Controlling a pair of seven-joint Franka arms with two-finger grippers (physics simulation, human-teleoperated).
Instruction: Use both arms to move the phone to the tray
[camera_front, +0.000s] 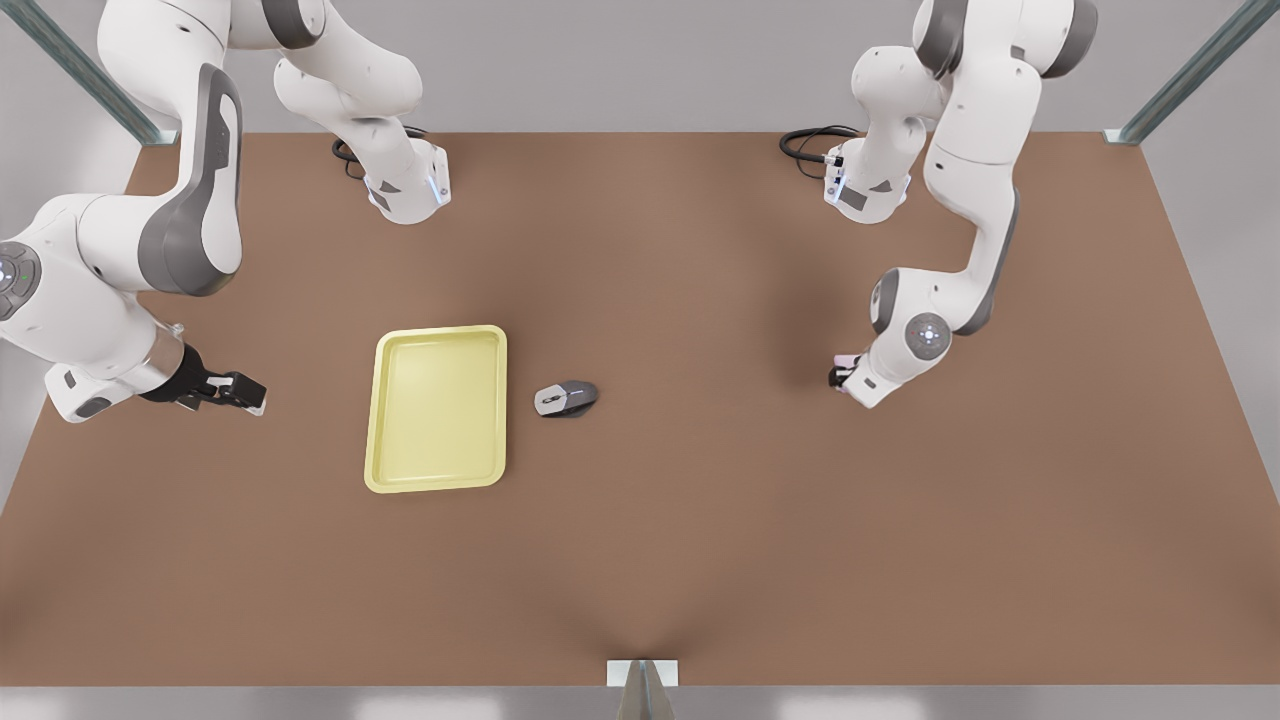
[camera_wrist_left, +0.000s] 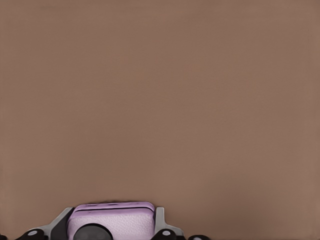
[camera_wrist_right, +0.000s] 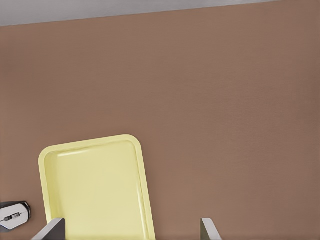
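The pale pink phone (camera_wrist_left: 111, 220) sits between my left gripper's fingers (camera_wrist_left: 161, 222), which press on its two sides. In the front view this left gripper (camera_front: 840, 376) is low over the brown table at the front view's right, with a bit of pink phone (camera_front: 846, 359) showing at its tip. The pale yellow tray (camera_front: 437, 408) lies left of centre with nothing in it. My right gripper (camera_front: 243, 392) hovers open beside the tray on the front view's left, nothing between its fingers (camera_wrist_right: 51, 230). The right wrist view shows the tray (camera_wrist_right: 95, 190) close ahead.
A grey-and-black computer mouse (camera_front: 566, 398) lies just beside the tray, toward the front view's right, and appears in the right wrist view as the mouse (camera_wrist_right: 14, 215). Both arm bases (camera_front: 408, 190) stand at the table's far edge. Open brown tabletop separates the mouse from the left gripper.
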